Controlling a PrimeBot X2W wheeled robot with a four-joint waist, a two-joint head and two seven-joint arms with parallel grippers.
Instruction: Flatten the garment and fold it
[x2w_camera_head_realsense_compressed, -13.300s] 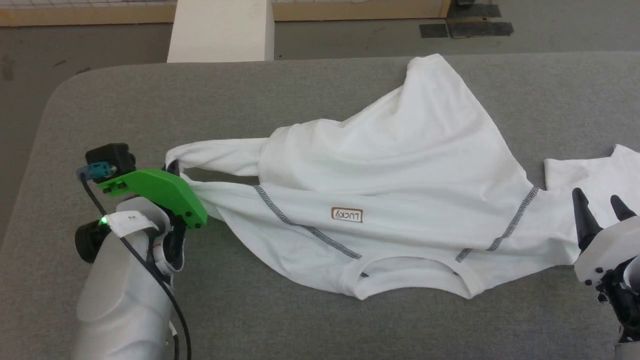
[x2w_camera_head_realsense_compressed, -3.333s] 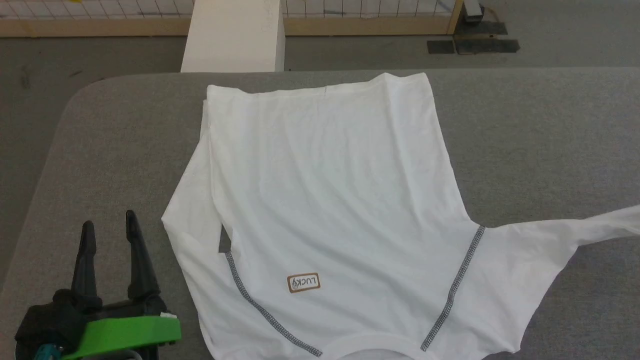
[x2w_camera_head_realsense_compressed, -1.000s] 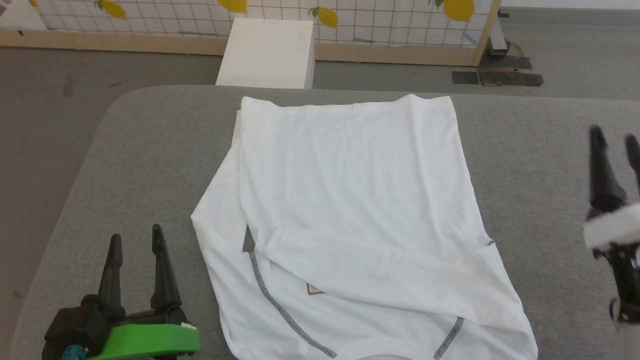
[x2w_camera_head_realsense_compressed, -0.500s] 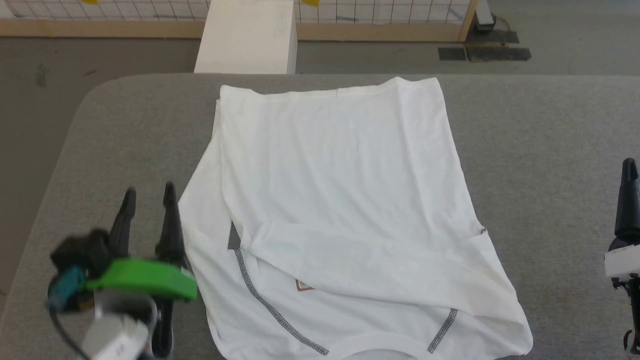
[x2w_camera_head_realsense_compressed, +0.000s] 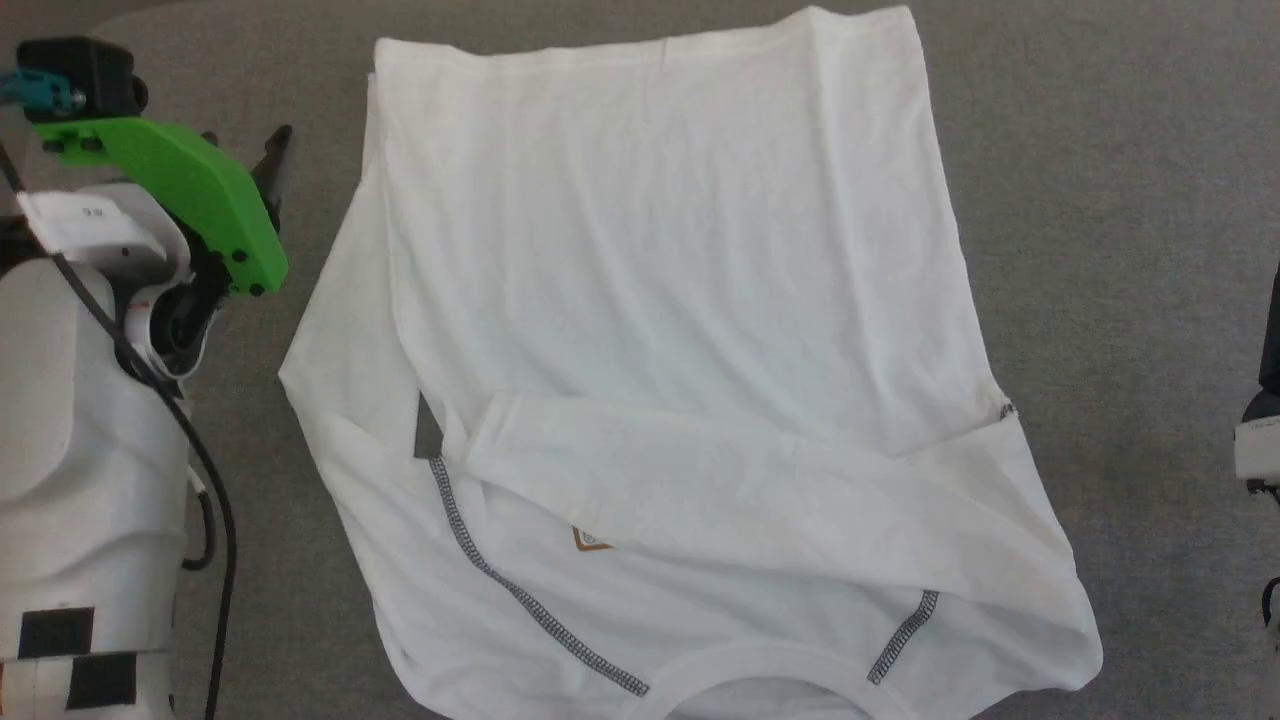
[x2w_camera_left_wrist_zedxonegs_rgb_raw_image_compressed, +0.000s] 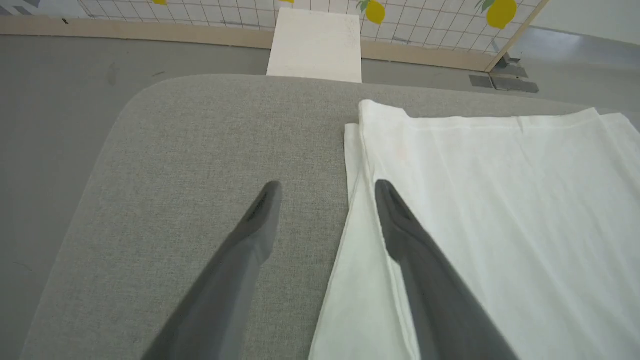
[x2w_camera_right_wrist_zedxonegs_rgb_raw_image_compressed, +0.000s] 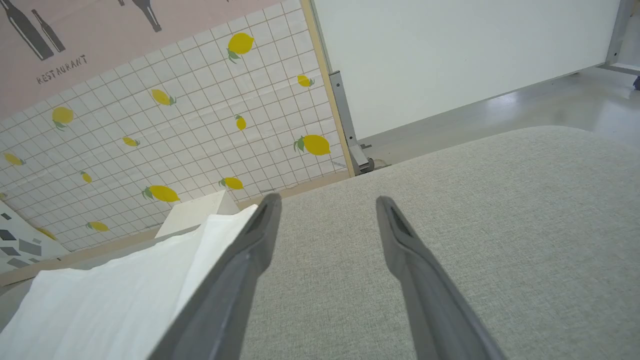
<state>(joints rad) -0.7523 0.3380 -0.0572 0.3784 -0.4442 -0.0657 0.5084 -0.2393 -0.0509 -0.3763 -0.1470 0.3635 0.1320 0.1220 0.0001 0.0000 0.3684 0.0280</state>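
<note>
The grey tabletop (x2w_camera_head_realsense_compressed: 1130, 200) carries your garment (x2w_camera_head_realsense_compressed: 660, 250), spread flat in the middle with one sleeve (x2w_camera_head_realsense_compressed: 750, 480) folded across its near part. By my judgement you're in the folding stage. Your left claw (x2w_camera_left_wrist_zedxonegs_rgb_raw_image_compressed: 327, 186) hangs wide astride the far-left edge. The right claw (x2w_camera_right_wrist_zedxonegs_rgb_raw_image_compressed: 327, 200), also wide, hovers over bare tabletop on the right. Next, probably pinch that left edge and carry it inward.

Head camera is looking steeply down, close on the shirt (x2w_camera_head_realsense_compressed: 660, 250); both wrist cameras are facing low across the table (x2w_camera_left_wrist_zedxonegs_rgb_raw_image_compressed: 175, 150), sharing that shirt.
</note>
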